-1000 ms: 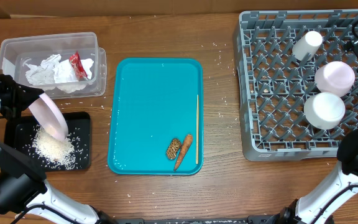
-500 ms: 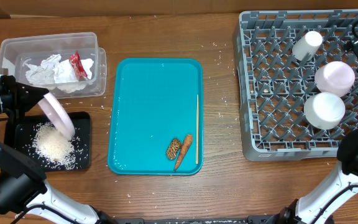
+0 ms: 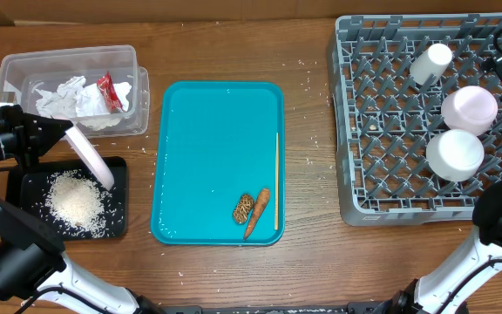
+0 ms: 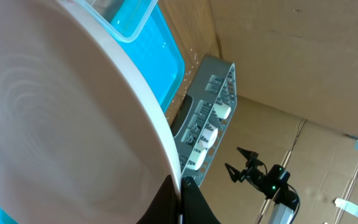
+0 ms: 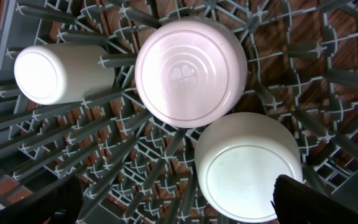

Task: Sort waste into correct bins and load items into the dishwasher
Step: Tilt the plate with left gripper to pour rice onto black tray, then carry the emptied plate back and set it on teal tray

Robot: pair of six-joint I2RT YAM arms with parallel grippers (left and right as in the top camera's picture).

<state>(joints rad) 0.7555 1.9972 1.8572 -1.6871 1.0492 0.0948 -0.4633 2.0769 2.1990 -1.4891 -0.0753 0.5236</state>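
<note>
My left gripper (image 3: 59,133) is shut on the rim of the large white plate (image 3: 91,158) and holds it steeply tilted over the black tray (image 3: 26,183), where the rice (image 3: 76,201) lies. In the left wrist view the jaws (image 4: 180,194) pinch the plate's edge (image 4: 73,112). The clear tub (image 3: 11,68) holds crumpled paper (image 3: 59,98) and a red wrapper (image 3: 110,91). The carrot stick (image 3: 258,211), brown lump (image 3: 243,208) and chopstick (image 3: 276,179) lie on the teal tray (image 3: 207,131). My right gripper (image 5: 176,202) is open above the grey rack (image 3: 364,174).
The rack holds a white cup (image 3: 430,63) and two upturned bowls (image 3: 470,109) (image 3: 454,154). They also show in the right wrist view: the cup (image 5: 48,73) and the bowls (image 5: 190,70) (image 5: 248,168). Loose rice grains dot the wooden table.
The plate has tipped steeper and shifted up and to the right over the black tray. The rice pile now lies uncovered. The right arm has not moved.
</note>
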